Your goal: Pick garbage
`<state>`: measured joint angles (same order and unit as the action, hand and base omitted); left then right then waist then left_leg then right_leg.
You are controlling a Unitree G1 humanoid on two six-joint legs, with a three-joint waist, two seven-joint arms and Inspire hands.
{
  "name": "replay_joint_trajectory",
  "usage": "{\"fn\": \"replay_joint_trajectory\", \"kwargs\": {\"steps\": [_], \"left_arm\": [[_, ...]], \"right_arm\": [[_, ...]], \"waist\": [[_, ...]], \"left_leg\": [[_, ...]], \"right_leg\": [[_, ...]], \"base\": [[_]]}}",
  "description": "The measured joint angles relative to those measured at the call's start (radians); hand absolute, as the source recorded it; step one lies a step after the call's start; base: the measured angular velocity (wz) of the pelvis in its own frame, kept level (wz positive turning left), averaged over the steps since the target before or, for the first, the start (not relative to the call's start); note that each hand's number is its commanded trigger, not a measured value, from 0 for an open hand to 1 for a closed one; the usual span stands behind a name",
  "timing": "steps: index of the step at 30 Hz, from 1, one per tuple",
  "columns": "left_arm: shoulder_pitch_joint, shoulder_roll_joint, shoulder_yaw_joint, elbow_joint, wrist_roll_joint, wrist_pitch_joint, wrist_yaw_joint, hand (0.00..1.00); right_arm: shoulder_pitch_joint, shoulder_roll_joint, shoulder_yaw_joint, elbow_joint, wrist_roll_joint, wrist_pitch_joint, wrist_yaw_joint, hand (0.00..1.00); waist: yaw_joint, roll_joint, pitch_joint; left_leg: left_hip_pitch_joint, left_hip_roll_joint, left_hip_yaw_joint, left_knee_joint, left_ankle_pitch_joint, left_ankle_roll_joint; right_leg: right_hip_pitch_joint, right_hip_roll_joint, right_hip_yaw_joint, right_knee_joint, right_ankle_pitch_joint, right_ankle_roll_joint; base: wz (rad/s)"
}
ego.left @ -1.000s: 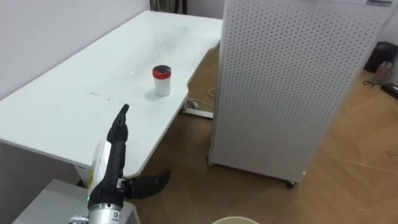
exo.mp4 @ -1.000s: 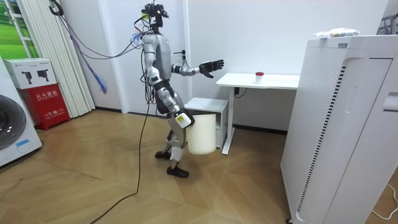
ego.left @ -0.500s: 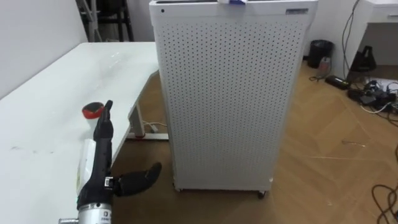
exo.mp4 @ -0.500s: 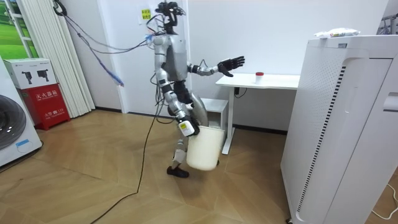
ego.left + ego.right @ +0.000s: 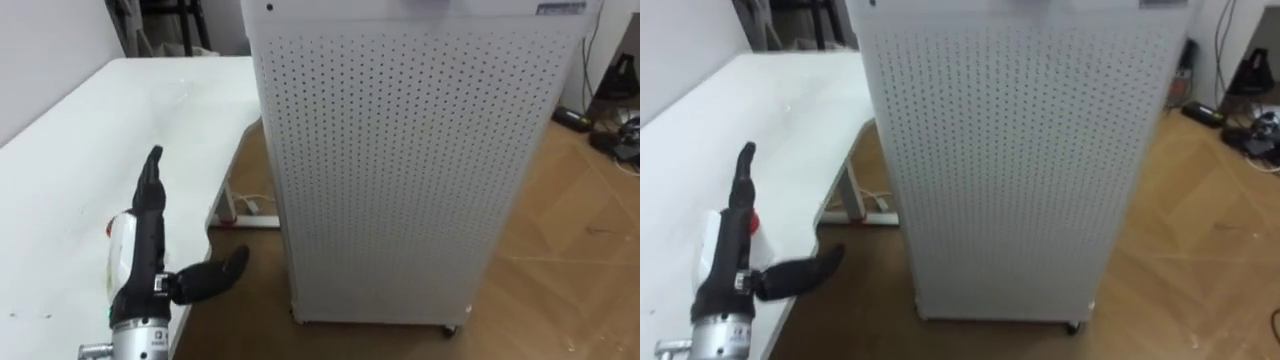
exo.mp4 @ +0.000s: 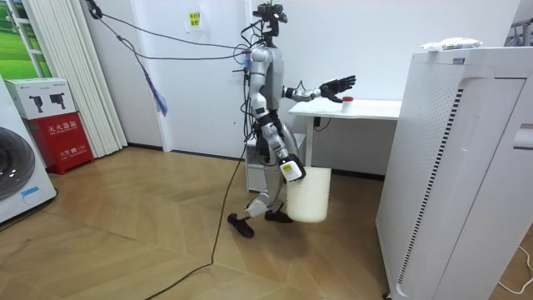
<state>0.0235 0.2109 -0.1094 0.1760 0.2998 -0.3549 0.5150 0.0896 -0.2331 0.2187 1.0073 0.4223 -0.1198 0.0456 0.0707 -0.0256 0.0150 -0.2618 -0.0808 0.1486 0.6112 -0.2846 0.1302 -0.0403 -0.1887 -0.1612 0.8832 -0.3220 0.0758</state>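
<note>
- Garbage: small white jar point(image 6: 347, 99) with a red lid, upright on the white bench point(image 5: 120, 110), near the bench's right edge.
- In the right eye view only a sliver of the red lid point(image 5: 753, 223) and of the white body below it peeks out just right of the left hand; the rest of the jar is hidden behind the hand.
- Left hand point(image 5: 148, 255) is stretched out over the bench, edge-on to the camera. Its fingers point(image 5: 152, 178) are straight and point to the far end, the thumb point(image 5: 215, 278) is spread wide to the right past the bench edge. It grips nothing.
- Cannot tell whether the left hand touches the jar; it is in front of it and very near.
- Right hand point(image 6: 289, 170) hangs low at the robot's side, at the top of a white bin point(image 6: 310, 196). Its fingers are closed on the bin's rim.
- The robot stands at the bench's end on the room view's left, facing along the bench, legs apart in a step, with the bin beside its knee.
- A tall white perforated cabinet point(image 5: 400, 170) stands on the wood floor point(image 5: 570, 230) just right of the bench, with a narrow gap between them.
- Cables point(image 5: 625, 130) lie on the floor far right.
- Room view's left: a red box point(image 6: 62, 137) and a washing machine point(image 6: 17, 179) by the curtains.
</note>
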Motion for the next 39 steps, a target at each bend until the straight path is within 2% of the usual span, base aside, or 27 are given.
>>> {"fn": "replay_joint_trajectory", "kwargs": {"steps": [1, 2, 3, 4, 5, 6, 7, 8, 9, 10, 11, 12, 13, 16, 18, 19, 20, 22, 27, 34, 39], "left_arm": [[0.000, -0.002, 0.000, -0.001, 0.001, 0.000, 0.012, 0.00], [0.000, -0.001, 0.002, -0.001, 0.002, 0.000, 0.021, 0.00], [0.001, -0.003, 0.014, 0.000, 0.007, 0.001, 0.025, 0.00], [-0.002, -0.003, 0.016, 0.000, 0.007, 0.000, 0.027, 0.00], [-0.002, -0.003, 0.016, 0.000, 0.007, 0.000, 0.028, 0.00], [-0.002, -0.002, 0.016, -0.001, 0.007, -0.001, 0.028, 0.00], [-0.002, -0.001, 0.017, -0.001, 0.007, -0.002, 0.031, 0.00], [0.001, -0.004, 0.018, 0.000, 0.007, -0.002, 0.036, 0.00], [0.013, -0.006, 0.018, -0.004, 0.010, -0.003, 0.042, 0.00], [0.013, 0.000, 0.021, -0.016, 0.009, -0.003, 0.052, 0.00], [0.013, 0.002, 0.024, -0.026, 0.013, -0.002, 0.055, 0.00], [0.014, 0.002, 0.032, -0.050, 0.024, -0.002, 0.065, 0.00], [0.019, 0.002, 0.035, -0.082, 0.028, -0.002, 0.071, 0.00], [0.026, 0.003, 0.037, -0.172, 0.046, -0.006, 0.073, 0.00], [0.027, 0.005, 0.037, -0.196, 0.046, -0.011, 0.074, 0.00], [0.027, 0.005, 0.037, -0.203, 0.050, -0.016, 0.074, 0.00], [0.027, 0.005, 0.037, -0.205, 0.056, -0.016, 0.074, 0.00], [0.030, 0.006, 0.037, -0.209, 0.065, -0.016, 0.075, 0.00], [0.070, 0.010, 0.027, -0.207, 0.066, -0.016, 0.077, 0.00], [0.179, 0.012, 0.027, -0.202, 0.066, -0.014, 0.100, 0.00], [0.203, 0.014, 0.028, -0.186, 0.065, -0.014, 0.116, 0.00]], "right_arm": [[0.000, -0.001, 0.000, 0.001, 0.000, -0.001, -0.001, 1.00], [-0.004, -0.001, 0.000, 0.002, -0.001, -0.001, -0.001, 1.00], [-0.011, -0.001, 0.000, 0.001, -0.005, 0.000, 0.000, 1.00], [-0.011, -0.001, 0.000, 0.003, -0.005, 0.000, 0.001, 1.00], [-0.010, -0.001, 0.001, 0.004, -0.005, 0.000, 0.002, 1.00], [-0.013, 0.000, 0.010, 0.014, -0.004, -0.001, 0.000, 1.00], [-0.015, 0.000, 0.019, 0.034, -0.004, -0.001, 0.002, 1.00], [-0.019, -0.002, 0.022, 0.048, -0.004, 0.000, 0.001, 1.00], [-0.018, -0.002, 0.024, 0.072, -0.002, 0.001, 0.002, 1.00], [-0.028, -0.003, 0.023, 0.081, -0.001, 0.002, 0.005, 1.00], [-0.029, -0.002, 0.022, 0.081, -0.002, 0.002, 0.011, 1.00], [-0.031, -0.002, 0.024, 0.082, -0.005, 0.002, 0.025, 1.00], [-0.032, -0.002, 0.024, 0.085, -0.005, 0.002, 0.038, 1.00], [-0.035, -0.003, 0.023, 0.096, -0.006, 0.002, 0.046, 1.00], [-0.036, -0.001, 0.023, 0.105, -0.009, 0.002, 0.060, 1.00], [-0.037, 0.001, 0.024, 0.105, -0.020, 0.003, 0.065, 1.00], [-0.038, 0.002, 0.024, 0.105, -0.028, 0.003, 0.067, 1.00], [-0.049, 0.002, 0.025, 0.107, -0.042, 0.003, 0.077, 1.00], [-0.061, 0.004, 0.039, 0.107, -0.041, 0.004, 0.090, 1.00], [-0.062, 0.004, 0.043, 0.108, -0.041, 0.012, 0.133, 1.00], [-0.062, 0.004, 0.043, 0.107, -0.042, 0.012, 0.147, 1.00]], "waist": [[0.018, 0.011, -0.0008], [0.025, 0.015, -0.0003], [0.030, 0.020, -0.0001], [0.028, 0.024, -0.0010], [0.026, 0.026, -0.0023], [0.022, 0.026, -0.0023], [0.019, 0.015, -0.0047], [0.019, 0.018, -0.0027], [0.018, 0.021, -0.0137], [0.019, 0.025, -0.0128], [0.020, 0.025, -0.0122], [0.022, 0.018, -0.0081], [0.024, 0.016, -0.0083], [0.024, 0.010, -0.0063], [0.034, 0.008, -0.0048], [0.041, 0.001, -0.0006], [0.044, 0.003, -0.0016], [0.051, -0.009, 0.0026], [0.062, -0.029, -0.0014], [0.071, -0.024, -0.0028], [0.073, -0.021, -0.0029]], "left_leg": [[0.014, -0.004, -0.049, -0.026, -0.023, -0.012], [0.016, -0.003, -0.059, -0.033, -0.029, -0.016], [0.020, 0.002, -0.074, -0.047, -0.028, -0.019], [0.030, 0.008, -0.092, -0.065, -0.023, -0.026], [0.036, 0.014, -0.099, -0.073, -0.021, -0.029], [0.049, 0.021, -0.115, -0.085, -0.017, -0.038], [0.057, 0.020, -0.132, -0.092, -0.016, -0.047], [0.063, 0.024, -0.142, -0.093, -0.018, -0.054], [0.067, 0.039, -0.158, -0.104, -0.017, -0.071], [0.069, 0.051, -0.168, -0.117, -0.013, -0.084], [0.069, 0.053, -0.177, -0.123, -0.009, -0.090], [0.079, 0.062, -0.185, -0.135, -0.002, -0.100], [0.084, 0.069, -0.196, -0.144, 0.000, -0.105], [0.098, 0.069, -0.219, -0.169, 0.007, -0.116], [0.114, 0.068, -0.231, -0.184, 0.010, -0.118], [0.118, 0.068, -0.234, -0.188, 0.010, -0.119], [0.118, 0.068, -0.235, -0.188, 0.010, -0.119], [0.114, 0.068, -0.240, -0.189, 0.010, -0.119], [0.123, 0.066, -0.259, -0.191, 0.010, -0.119], [0.135, 0.066, -0.274, -0.211, 0.011, -0.122], [0.134, 0.058, -0.286, -0.216, 0.013, -0.124]], "right_leg": [[-0.026, 0.000, -0.005, 0.020, -0.004, 0.004], [-0.045, -0.002, -0.005, 0.022, -0.022, 0.003], [-0.089, -0.006, -0.003, 0.016, -0.062, -0.004], [-0.129, -0.006, -0.001, -0.021, -0.081, -0.006], [-0.143, -0.004, -0.001, -0.057, -0.082, -0.005], [-0.154, -0.004, -0.001, -0.177, -0.079, -0.003], [-0.152, 0.002, 0.012, -0.330, -0.028, 0.004], [-0.151, 0.007, 0.018, -0.344, 0.028, 0.005], [-0.125, 0.030, 0.005, -0.391, 0.039, -0.003], [-0.102, 0.053, -0.016, -0.425, 0.054, -0.016], [-0.093, 0.060, -0.021, -0.439, 0.059, -0.021], [-0.080, 0.071, -0.033, -0.463, 0.066, -0.029], [-0.062, 0.082, -0.045, -0.487, 0.071, -0.035], [-0.038, 0.086, -0.075, -0.511, 0.073, -0.037], [-0.020, 0.086, -0.083, -0.523, 0.073, -0.037], [-0.015, 0.086, -0.088, -0.526, 0.073, -0.037], [-0.014, 0.087, -0.089, -0.528, 0.073, -0.037], [-0.011, 0.087, -0.096, -0.539, 0.073, -0.037], [0.015, 0.086, -0.117, -0.560, 0.074, -0.034], [0.038, 0.089, -0.142, -0.576, 0.075, -0.034], [0.037, 0.089, -0.147, -0.577, 0.075, -0.034]], "base": [[-0.16], [-0.23], [-0.07], [0.07], [0.25], [0.41], [0.43], [0.40], [0.26], [0.25], [0.23], [0.21], [0.18], [0.25], [0.07], [0.06], [0.07], [0.08], [0.12], [0.10], [0.01]]}}
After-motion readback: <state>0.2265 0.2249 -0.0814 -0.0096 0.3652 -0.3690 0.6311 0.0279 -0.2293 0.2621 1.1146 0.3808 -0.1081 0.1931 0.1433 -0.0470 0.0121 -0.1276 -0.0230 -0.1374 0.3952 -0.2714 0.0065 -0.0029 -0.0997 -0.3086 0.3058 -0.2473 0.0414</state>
